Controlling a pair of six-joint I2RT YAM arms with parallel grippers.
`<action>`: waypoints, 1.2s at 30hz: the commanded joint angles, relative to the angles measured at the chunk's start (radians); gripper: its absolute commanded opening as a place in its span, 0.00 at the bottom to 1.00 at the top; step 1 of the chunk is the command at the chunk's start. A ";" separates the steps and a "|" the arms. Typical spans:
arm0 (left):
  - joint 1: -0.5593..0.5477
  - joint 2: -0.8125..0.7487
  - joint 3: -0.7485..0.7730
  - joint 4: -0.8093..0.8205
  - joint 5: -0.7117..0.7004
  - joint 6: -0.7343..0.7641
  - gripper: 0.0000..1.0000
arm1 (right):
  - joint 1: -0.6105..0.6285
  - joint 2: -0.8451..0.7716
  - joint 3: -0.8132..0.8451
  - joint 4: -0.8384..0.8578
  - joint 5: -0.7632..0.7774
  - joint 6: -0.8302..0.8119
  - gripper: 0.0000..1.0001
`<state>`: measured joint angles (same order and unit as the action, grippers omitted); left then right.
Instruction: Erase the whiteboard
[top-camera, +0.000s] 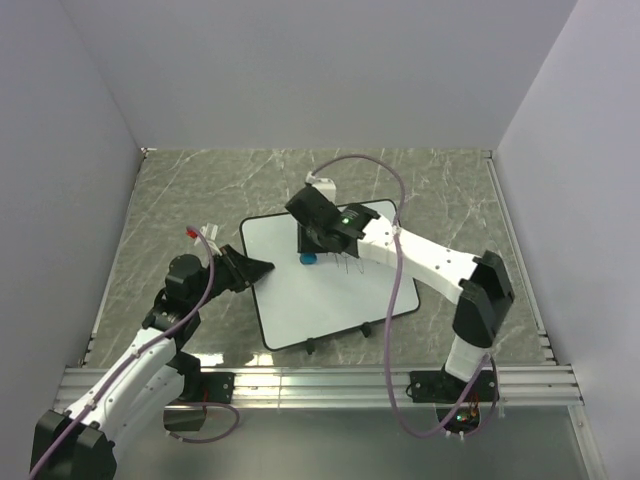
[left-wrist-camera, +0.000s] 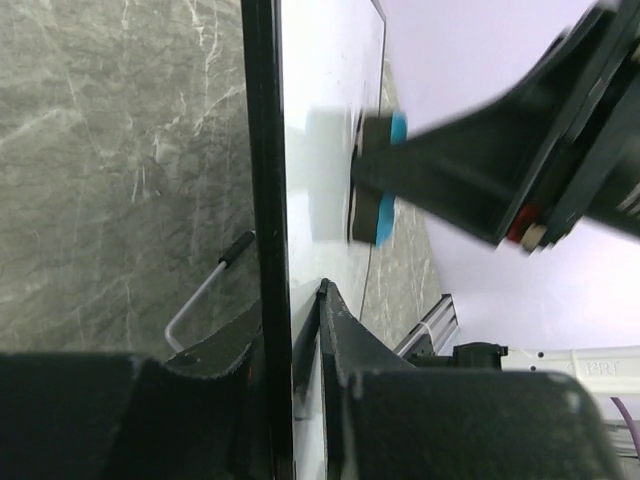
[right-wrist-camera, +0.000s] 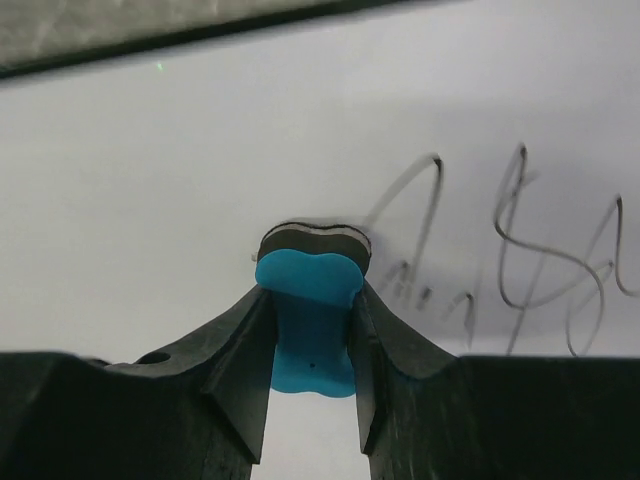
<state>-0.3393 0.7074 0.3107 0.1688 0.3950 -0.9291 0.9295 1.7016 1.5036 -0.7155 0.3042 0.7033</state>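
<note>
On the grey marbled table the whiteboard stands propped at a slant and a little turned, in front of both arms. The left gripper is closed on the left rim of the whiteboard, with the thin black edge between its fingers. The right gripper stands over the far half of the whiteboard and pinches a small blue eraser, whose dark felt face touches the white surface just left of thin black scribbles.
</note>
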 joint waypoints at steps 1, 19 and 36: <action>-0.020 0.029 0.010 -0.192 -0.001 0.101 0.00 | -0.003 0.102 0.162 -0.016 0.030 -0.030 0.00; -0.024 0.064 0.074 -0.221 0.057 0.121 0.01 | -0.118 -0.108 -0.445 0.111 -0.034 0.096 0.00; -0.035 0.101 0.068 -0.181 0.114 0.122 0.00 | -0.113 0.122 0.149 0.031 -0.082 0.074 0.00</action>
<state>-0.3420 0.7769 0.3824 0.1188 0.4179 -0.9245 0.7986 1.7191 1.4891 -0.6567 0.2764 0.7795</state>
